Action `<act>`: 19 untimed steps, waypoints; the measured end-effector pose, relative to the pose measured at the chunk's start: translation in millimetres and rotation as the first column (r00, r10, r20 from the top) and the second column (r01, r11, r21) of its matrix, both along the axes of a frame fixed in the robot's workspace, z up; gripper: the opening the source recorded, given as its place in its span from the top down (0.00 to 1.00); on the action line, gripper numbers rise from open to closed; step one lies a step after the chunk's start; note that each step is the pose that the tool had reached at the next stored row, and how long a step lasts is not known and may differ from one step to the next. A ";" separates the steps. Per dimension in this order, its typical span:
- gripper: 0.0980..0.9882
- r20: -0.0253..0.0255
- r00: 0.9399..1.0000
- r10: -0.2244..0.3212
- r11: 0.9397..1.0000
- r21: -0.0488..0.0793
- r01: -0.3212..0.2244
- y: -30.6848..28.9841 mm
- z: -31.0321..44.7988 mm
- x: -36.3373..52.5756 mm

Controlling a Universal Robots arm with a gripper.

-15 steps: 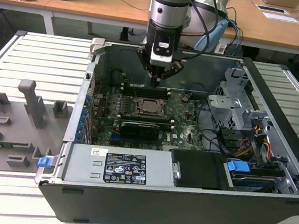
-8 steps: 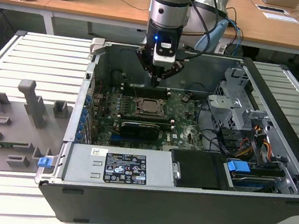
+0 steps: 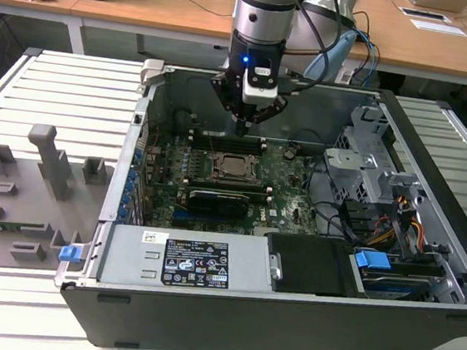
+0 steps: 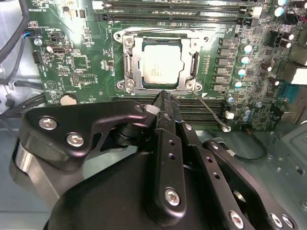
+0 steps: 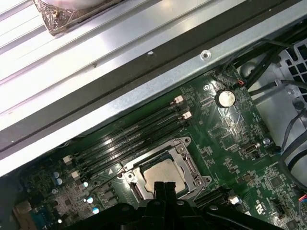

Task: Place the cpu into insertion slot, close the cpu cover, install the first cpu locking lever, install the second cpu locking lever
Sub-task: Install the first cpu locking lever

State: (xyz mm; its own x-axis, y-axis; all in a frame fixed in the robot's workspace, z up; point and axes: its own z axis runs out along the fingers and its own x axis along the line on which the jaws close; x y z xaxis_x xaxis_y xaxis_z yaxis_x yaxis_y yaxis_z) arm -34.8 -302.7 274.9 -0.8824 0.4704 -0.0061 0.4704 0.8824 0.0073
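Gripper (image 4: 163,96) fingers pressed together, hanging above the near edge of the cpu cover (image 4: 128,62), with the cpu (image 4: 162,63) lying flat inside its cut-out just beyond the fingertips and a thin wire locking lever (image 4: 212,112) angling away beside them.

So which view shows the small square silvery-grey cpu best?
The second wrist view: the small square silvery-grey cpu shows its whole top plate unobstructed. In the first wrist view the black gripper hides one edge; the exterior view shows it distant.
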 end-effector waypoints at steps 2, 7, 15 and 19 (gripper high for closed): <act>0.99 0.000 1.000 0.010 1.000 0.000 -0.010 0.0 0.0 0.0; 0.99 0.000 0.998 0.069 0.998 0.000 -0.069 0.0 0.0 0.0; 0.99 0.000 0.993 0.117 0.993 0.000 -0.117 0.0 0.0 0.0; 0.99 0.000 0.989 0.151 0.989 0.000 -0.151 0.0 0.0 0.0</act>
State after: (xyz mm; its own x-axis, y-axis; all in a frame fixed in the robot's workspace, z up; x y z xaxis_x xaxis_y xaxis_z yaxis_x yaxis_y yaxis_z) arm -34.8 -302.7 274.9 -0.9432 0.3321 -0.0061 0.3321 0.9432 0.0074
